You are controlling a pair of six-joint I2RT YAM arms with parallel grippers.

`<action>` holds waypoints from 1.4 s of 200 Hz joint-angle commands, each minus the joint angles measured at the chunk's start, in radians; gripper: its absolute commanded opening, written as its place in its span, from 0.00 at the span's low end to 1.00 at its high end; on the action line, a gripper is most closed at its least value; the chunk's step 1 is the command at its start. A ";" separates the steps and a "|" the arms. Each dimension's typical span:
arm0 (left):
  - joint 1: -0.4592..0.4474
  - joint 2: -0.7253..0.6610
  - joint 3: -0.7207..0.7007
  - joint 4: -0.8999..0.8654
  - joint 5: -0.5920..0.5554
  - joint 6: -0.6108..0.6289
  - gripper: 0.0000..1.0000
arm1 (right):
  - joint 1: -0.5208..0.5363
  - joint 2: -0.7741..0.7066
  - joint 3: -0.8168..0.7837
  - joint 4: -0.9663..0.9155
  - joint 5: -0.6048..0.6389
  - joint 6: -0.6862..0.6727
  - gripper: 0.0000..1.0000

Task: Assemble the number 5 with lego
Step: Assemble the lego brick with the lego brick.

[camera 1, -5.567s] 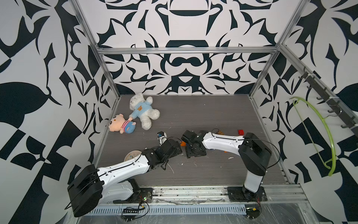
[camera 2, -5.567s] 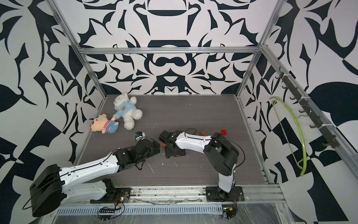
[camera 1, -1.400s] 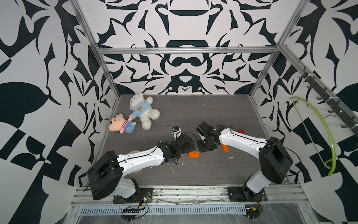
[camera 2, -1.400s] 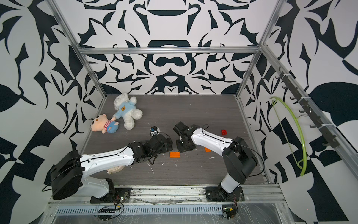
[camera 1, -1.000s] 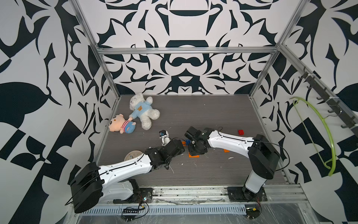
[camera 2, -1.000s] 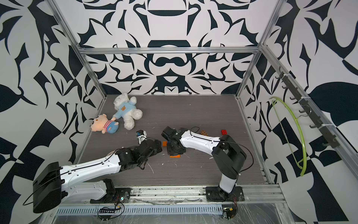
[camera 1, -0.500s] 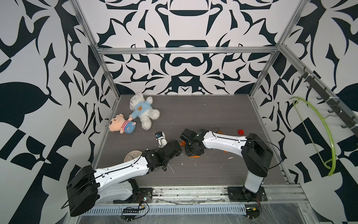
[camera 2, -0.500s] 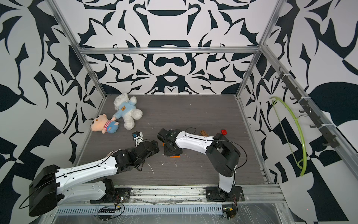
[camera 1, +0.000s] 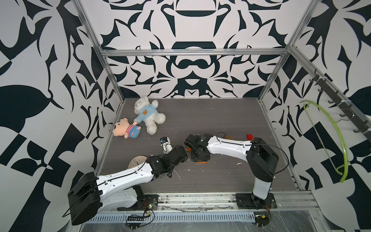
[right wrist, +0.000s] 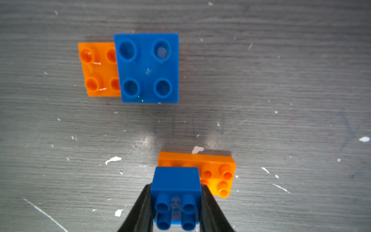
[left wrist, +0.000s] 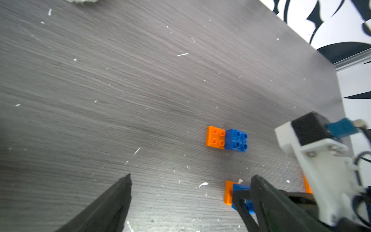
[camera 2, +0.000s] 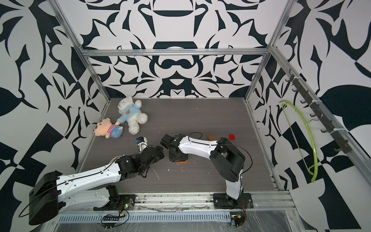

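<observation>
On the table [right wrist: 60, 140], the right hand [right wrist: 175, 188] clamps a blue brick [right wrist: 175, 177] over an orange brick [right wrist: 218, 176]; the left hand [left wrist: 191, 177] gapes.

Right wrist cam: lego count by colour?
Blue bricks: 2
Orange bricks: 2
Total: 4

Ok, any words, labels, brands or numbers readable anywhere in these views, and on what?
None readable.
Round cream clock face: marks too small to read.
White plush bear's blue shirt: a bear-face picture, no letters.
Blue square studded brick: no stud lettering legible.
</observation>
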 commanded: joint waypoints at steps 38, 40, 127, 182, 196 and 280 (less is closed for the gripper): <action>0.002 -0.007 -0.009 -0.015 -0.019 -0.005 0.99 | 0.013 -0.001 0.020 -0.009 0.012 0.038 0.34; 0.002 -0.007 -0.009 -0.014 -0.019 -0.005 0.99 | 0.013 0.000 0.020 -0.009 0.013 0.038 0.34; 0.002 0.012 -0.010 0.004 0.012 0.018 0.99 | 0.004 0.017 0.019 -0.009 0.024 0.033 0.33; 0.001 0.015 -0.016 0.016 0.024 0.016 0.99 | -0.004 0.041 -0.006 0.013 -0.017 0.030 0.33; 0.001 0.017 -0.015 0.016 0.026 0.017 0.99 | -0.007 0.038 -0.018 0.019 -0.020 0.036 0.33; 0.001 0.042 0.010 0.011 0.027 0.018 0.99 | -0.010 -0.009 -0.050 0.036 0.006 0.150 0.32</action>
